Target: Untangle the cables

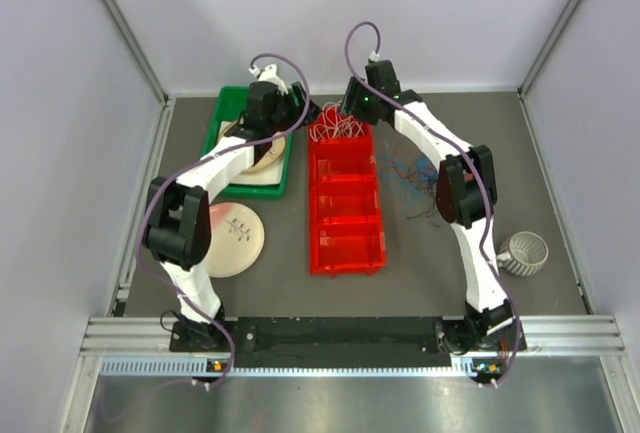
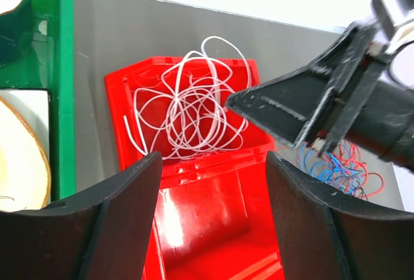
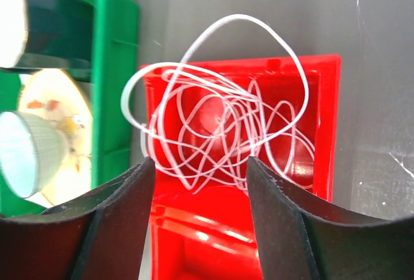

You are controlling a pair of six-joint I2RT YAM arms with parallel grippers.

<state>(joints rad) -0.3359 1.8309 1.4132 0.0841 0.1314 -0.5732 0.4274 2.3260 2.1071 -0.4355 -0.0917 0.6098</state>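
**Over the far end of the red bin (image 1: 345, 243), both grippers gape at the white cables (image 1: 335, 131)**

Outboard of the left gripper (image 1: 308, 111), on its left, sits a green tray (image 1: 222, 118) with dishes in it. Nearer the arm's base, a pale plate (image 1: 235, 238) with a sprig pattern lies flat on the table.

The left gripper reaches in from the tray side. In its own wrist view its fingers (image 2: 123, 222) stand wide apart with nothing between them. The bin's end compartment lies just ahead of the fingertips.

There the white cables (image 2: 187, 115) lie in one loose knot of loops. A few loops rise above the bin's rim.

The right gripper (image 1: 345, 115) comes in from the opposite side. In the left wrist view its dark fingertips (image 2: 236, 102) sit over the right-hand edge of the knot. Whether they touch it cannot be told.

In its own camera the right gripper's pads (image 3: 291, 228) are likewise spread and clasp nothing. The white cables (image 3: 220, 125) begin right at their tips, and one tall loop arches past the bin's rim (image 3: 323, 131).

To the right gripper's outer side, off the bin, a second heap of red, blue and black cables (image 1: 408, 178) lies strewn on the table. Beyond it, close to that arm's base, stands a grey mug (image 1: 523, 251).
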